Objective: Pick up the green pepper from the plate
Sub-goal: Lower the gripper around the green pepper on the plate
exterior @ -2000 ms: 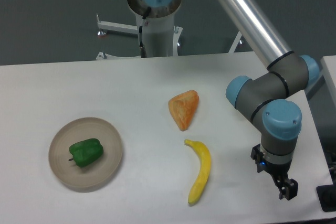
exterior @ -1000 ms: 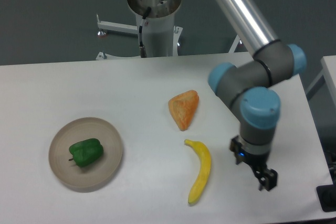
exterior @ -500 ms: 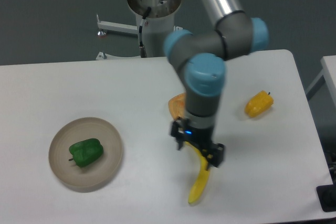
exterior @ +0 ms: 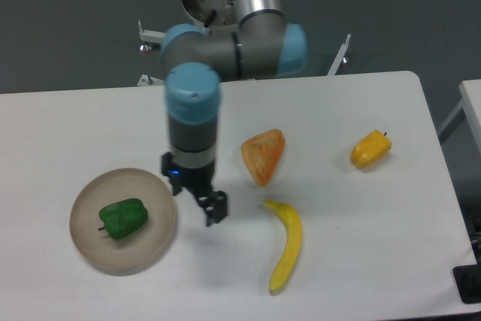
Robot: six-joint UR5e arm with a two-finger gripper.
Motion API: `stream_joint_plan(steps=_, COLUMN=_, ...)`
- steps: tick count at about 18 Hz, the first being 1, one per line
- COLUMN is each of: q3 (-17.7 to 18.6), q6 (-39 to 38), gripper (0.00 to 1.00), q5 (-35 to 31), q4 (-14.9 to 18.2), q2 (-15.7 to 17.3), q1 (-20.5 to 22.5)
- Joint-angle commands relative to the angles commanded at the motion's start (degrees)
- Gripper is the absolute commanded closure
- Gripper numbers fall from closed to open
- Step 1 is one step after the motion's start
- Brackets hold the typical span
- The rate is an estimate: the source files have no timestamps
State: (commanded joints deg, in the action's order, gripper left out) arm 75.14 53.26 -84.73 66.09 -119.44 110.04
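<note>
The green pepper [exterior: 123, 218] is small, glossy and dark green. It lies on the left-centre of the round beige plate [exterior: 154, 246] at the table's front left. My gripper [exterior: 207, 209] hangs just off the plate's right rim, to the right of the pepper and apart from it. It holds nothing. Its fingers point down, and they are open.
An orange wedge-shaped piece [exterior: 263, 155] lies at the table's middle. A yellow banana [exterior: 286, 248] lies in front of it, right of my gripper. A yellow-orange pepper [exterior: 370, 149] sits at the right. The arm's base column [exterior: 223, 43] stands behind the table.
My arm has swept from the table's right front, over the banana, to the plate's right rim. The yellow-orange pepper came into view as the arm left. No object has moved.
</note>
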Motion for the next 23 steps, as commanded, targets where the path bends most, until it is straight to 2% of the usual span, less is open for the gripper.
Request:
stream_joint_plan(steps=7, q3=0.70, q6=0.00, gripper=0.00, q5=0.09, q4=-0.53, q2=-2.20, q1=-2.99)
stream_joint_plan(steps=11, q3=1.58, q6=-1.32, gripper=0.00, q5=0.00, q4=-2.81, q2=-3.34, q1=-4.66)
stream_joint_plan(steps=23, q3=2.20, q6=-3.60, gripper=0.00, q5=0.00, q4=-3.08, q2=-4.39, q1=-5.81)
